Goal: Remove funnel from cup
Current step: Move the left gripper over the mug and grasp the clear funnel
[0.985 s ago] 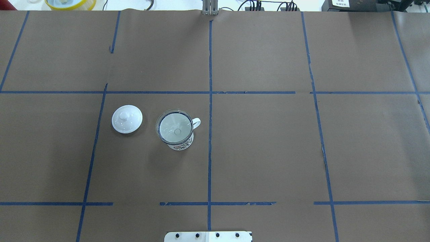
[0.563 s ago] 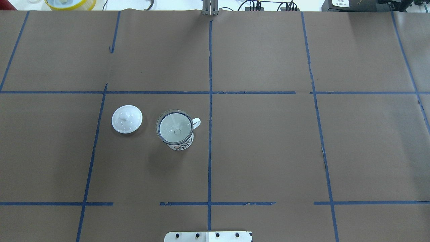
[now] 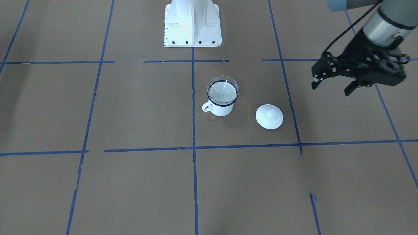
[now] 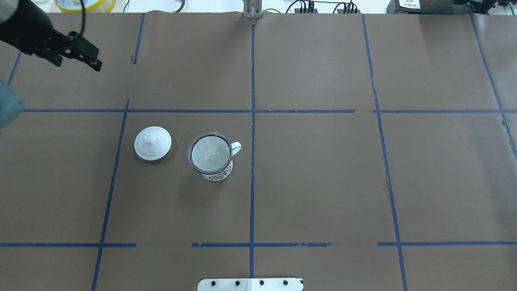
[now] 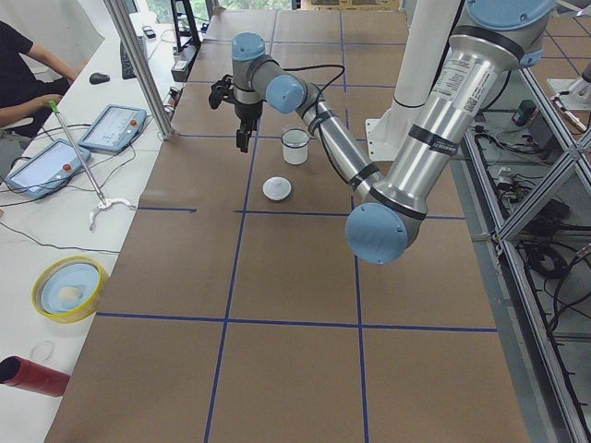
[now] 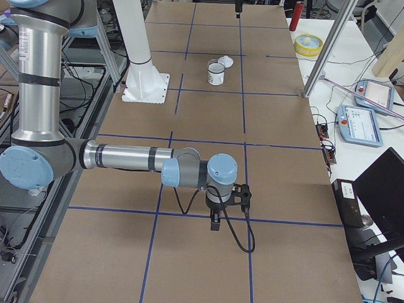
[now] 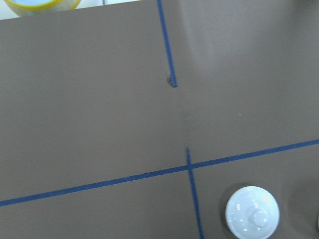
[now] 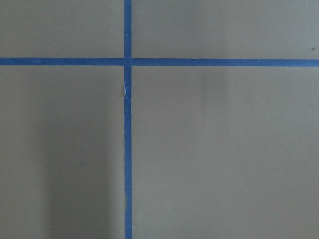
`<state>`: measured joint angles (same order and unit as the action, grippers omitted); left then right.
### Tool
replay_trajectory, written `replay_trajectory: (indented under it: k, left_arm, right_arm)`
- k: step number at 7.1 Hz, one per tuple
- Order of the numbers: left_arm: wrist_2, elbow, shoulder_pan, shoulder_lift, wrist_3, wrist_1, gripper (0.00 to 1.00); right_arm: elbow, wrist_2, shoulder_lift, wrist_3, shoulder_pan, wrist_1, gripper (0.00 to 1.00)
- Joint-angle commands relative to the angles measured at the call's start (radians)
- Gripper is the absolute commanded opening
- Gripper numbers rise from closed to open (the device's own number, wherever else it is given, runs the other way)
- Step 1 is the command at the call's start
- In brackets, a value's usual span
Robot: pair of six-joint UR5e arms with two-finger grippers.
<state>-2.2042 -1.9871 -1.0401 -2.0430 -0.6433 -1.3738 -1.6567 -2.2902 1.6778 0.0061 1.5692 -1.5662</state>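
Observation:
The clear funnel point(image 4: 210, 152) sits in the mouth of the white cup point(image 4: 221, 173), whose handle points right, left of the table's centre line. In the front view the funnel point(image 3: 222, 89) rests upright in the cup point(image 3: 222, 110). My left gripper point(image 4: 76, 64) is open and empty, high over the far left of the table, well away from the cup; it also shows in the front view point(image 3: 332, 88). My right gripper point(image 6: 218, 216) shows only in the exterior right view, far from the cup, and I cannot tell whether it is open or shut.
A white round lid with a knob point(image 4: 152, 143) lies just left of the cup, also in the left wrist view point(image 7: 252, 213). The robot's white base point(image 3: 192, 23) stands at the near edge of the table. A yellow bowl point(image 4: 85, 4) sits past the far left edge.
My left arm and its open gripper have come into the overhead view at the top left. The cup, funnel and lid have not moved.

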Motion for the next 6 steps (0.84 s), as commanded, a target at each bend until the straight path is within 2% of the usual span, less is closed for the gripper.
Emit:
replay_trajectory:
  k: [1,2,3,4,6]
  left_arm:
    - [0.072,0.005,0.147,-0.052,-0.126,0.001,1.00]
    - [0.104,0.016,0.231,-0.080,-0.203,-0.001,1.00]
    - [0.166,0.019,0.256,-0.080,-0.205,-0.008,1.00]
    - [0.173,0.071,0.332,-0.083,-0.235,-0.054,1.00]
    - [0.224,0.132,0.400,-0.089,-0.303,-0.111,1.00]
  right_arm:
    - [0.000,0.000,0.000,0.000,0.000,0.000,1.00]
    - [0.000,0.000,0.000,0.000,0.000,0.000,1.00]
    - [0.000,0.000,0.000,0.000,0.000,0.000,1.00]
    - [0.000,0.000,0.000,0.000,0.000,0.000,1.00]
    - [0.000,0.000,0.000,0.000,0.000,0.000,1.00]
